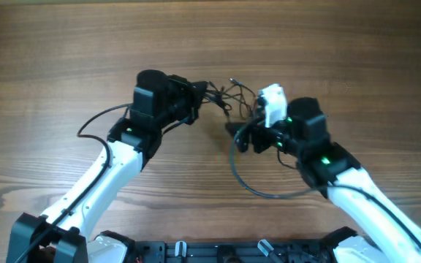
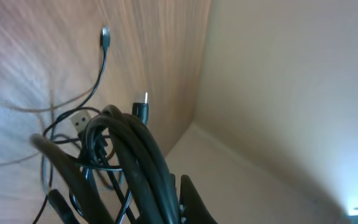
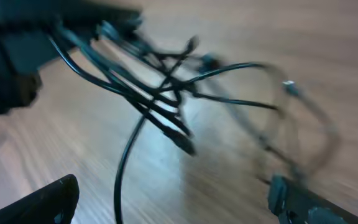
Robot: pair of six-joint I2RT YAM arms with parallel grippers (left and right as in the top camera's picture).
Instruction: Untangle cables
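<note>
Cables hang in a tangled bundle from the left end effector, whose fingers are pressed together on one end of them, near the middle of the wooden counter. Loose loops and small plugs fan out rightward toward the right end effector, whose fingers stand spread wide, just beside the tangle.

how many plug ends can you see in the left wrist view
3. The far plug is at top left, the silver-tipped plug in the middle, the flat plug lower, left of it. More may be hidden among the cables.
</note>
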